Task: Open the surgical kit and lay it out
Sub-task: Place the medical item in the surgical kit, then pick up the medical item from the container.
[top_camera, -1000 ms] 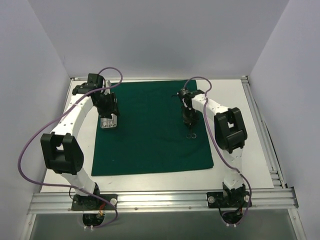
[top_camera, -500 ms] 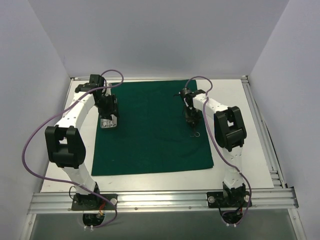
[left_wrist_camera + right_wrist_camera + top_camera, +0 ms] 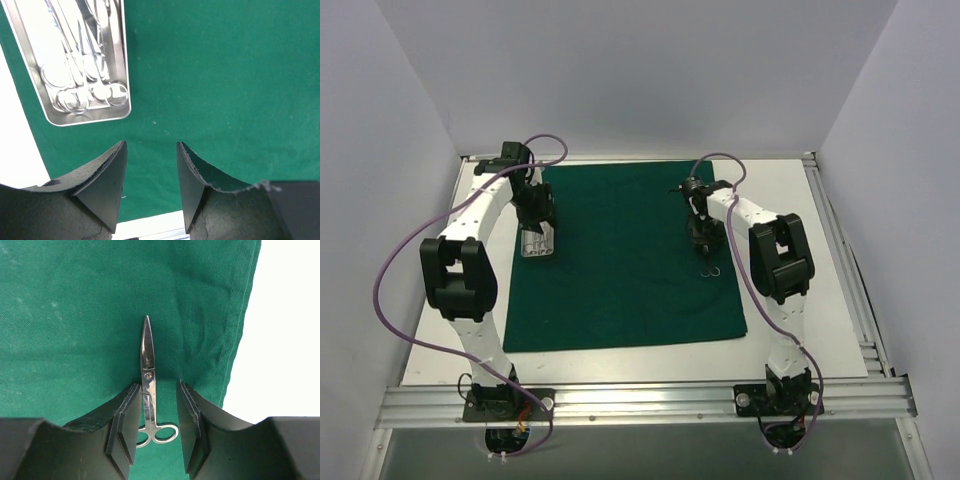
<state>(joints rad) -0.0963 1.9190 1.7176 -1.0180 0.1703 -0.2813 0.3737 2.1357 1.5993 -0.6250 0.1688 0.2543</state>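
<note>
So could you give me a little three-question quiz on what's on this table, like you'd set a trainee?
1. True or false: the silver tray is empty.
2. The lone ring-handled steel instrument below the right pincer lies: A) on the green cloth; B) on the bare white table; C) inside the tray.
3. Which is gripping something, the left pincer or the right pincer?

Key: 1 false, it holds several ringed tools. 2 A. 3 neither: both stand open, and the instrument lies loose in the right one's gap.
</note>
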